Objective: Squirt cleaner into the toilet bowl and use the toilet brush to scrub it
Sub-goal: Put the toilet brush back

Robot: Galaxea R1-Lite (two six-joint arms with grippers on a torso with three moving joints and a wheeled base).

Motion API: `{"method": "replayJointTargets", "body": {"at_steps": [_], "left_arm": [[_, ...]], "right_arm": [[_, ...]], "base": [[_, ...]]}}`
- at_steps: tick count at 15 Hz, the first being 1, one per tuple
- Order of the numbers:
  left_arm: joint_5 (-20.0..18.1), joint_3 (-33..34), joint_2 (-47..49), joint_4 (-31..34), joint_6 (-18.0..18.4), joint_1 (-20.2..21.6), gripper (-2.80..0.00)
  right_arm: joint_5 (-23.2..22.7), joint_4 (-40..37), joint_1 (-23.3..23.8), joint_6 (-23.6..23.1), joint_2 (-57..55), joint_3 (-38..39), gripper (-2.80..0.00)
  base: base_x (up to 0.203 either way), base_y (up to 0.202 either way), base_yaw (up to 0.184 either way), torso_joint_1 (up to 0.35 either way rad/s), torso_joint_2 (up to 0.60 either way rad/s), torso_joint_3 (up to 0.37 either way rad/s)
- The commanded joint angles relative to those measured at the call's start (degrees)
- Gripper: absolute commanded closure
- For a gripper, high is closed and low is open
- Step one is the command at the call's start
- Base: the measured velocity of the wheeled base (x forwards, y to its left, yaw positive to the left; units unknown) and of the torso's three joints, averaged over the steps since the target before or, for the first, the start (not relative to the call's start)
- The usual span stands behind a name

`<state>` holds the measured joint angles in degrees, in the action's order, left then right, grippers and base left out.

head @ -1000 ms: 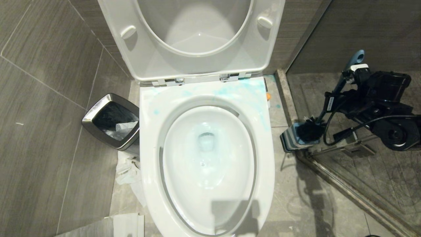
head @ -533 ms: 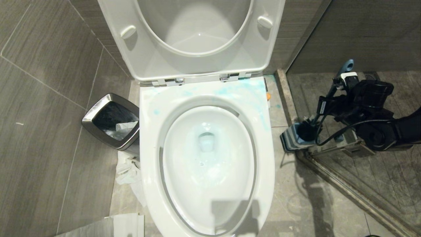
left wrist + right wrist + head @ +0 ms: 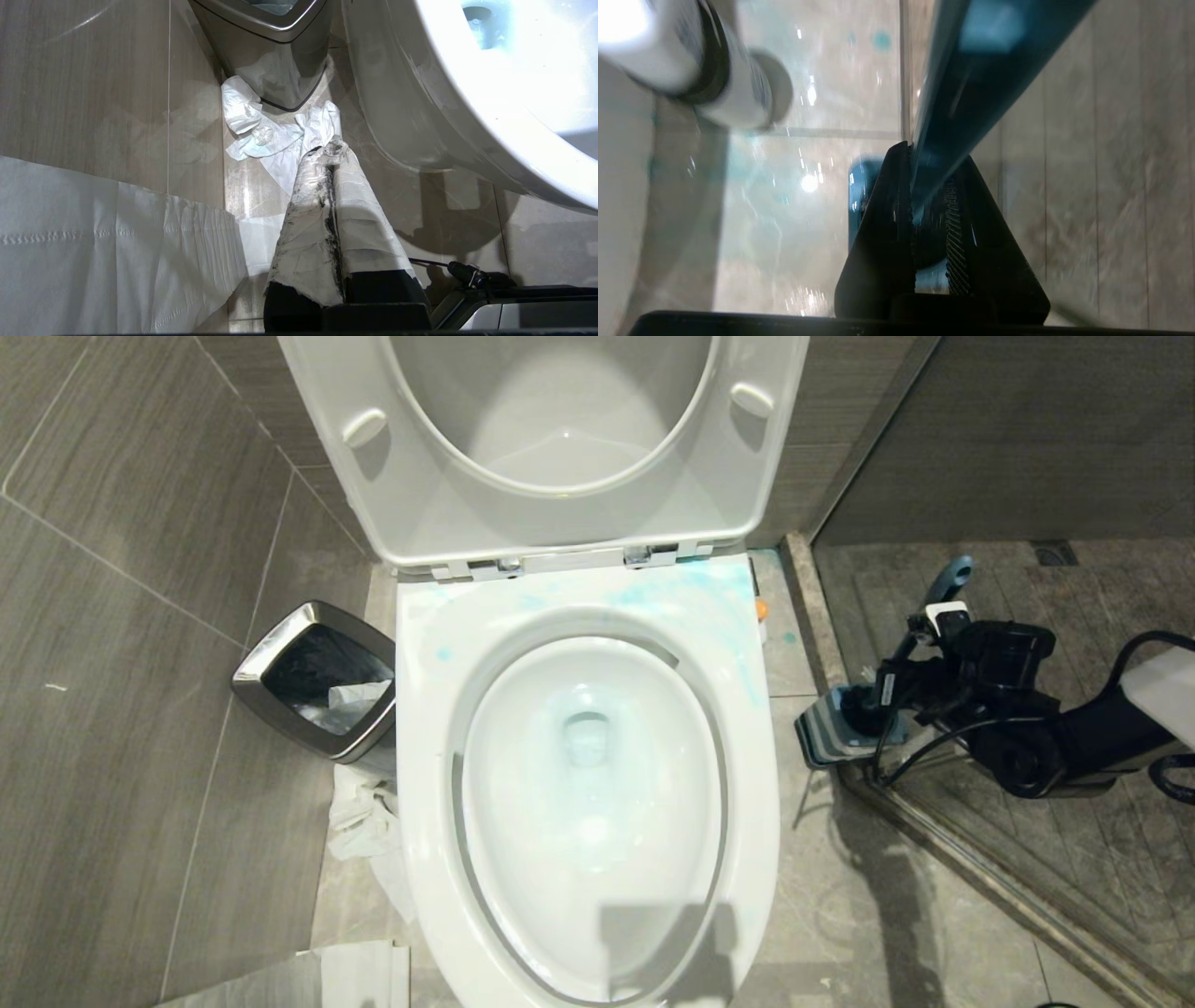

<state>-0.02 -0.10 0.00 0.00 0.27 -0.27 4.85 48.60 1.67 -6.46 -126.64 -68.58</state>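
Toilet brush (image 3: 938, 593) at the right edge of the head frame, right of the toilet bowl (image 3: 747, 821) — slim dusty-blue handle leaning from its rounded tip at upper right down-left toward the dark head, which sits in the blue-topped striped holder (image 3: 822, 733) on the floor. Clamped across that handle by the right gripper (image 3: 920, 658): in the right wrist frame, blue shaft (image 3: 966, 93) running up and away between the black ribbed fingers (image 3: 955, 233), which are pinched narrow on it. Long axis steep, close to in line with the holder's mouth, so a release or a small push along it looks like the matter in hand. Bowl itself mid-frame, seat up, blue smears on the rim's upper right and pale blue in the water — scrubbing apparently done. Cleaner (image 3: 714, 74) just a blurred white bottle at the wrist frame's upper left. Left gripper (image 3: 334, 154) far off by the waste bin (image 3: 275, 51), wrapped fingers pressed together on nothing.
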Motion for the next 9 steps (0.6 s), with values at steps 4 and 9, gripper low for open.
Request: {"method": "replayJointTargets", "body": {"at_steps": [4,9], "left_arm": [[0.0,0.0,0.1,0.0,0.0,0.0,0.00],[0.0,0.0,0.1,0.0,0.0,0.0,0.00]], "right_arm": [[0.2,0.5,0.7,-1.1,-2.3,3.5,0.00],[0.2,1.8,1.1,-1.2,-0.2,6.8,0.00]], "base": [[0.000,0.000,0.000,0.000,0.00,0.000],[0.000,0.000,0.000,0.000,0.00,0.000]]}}
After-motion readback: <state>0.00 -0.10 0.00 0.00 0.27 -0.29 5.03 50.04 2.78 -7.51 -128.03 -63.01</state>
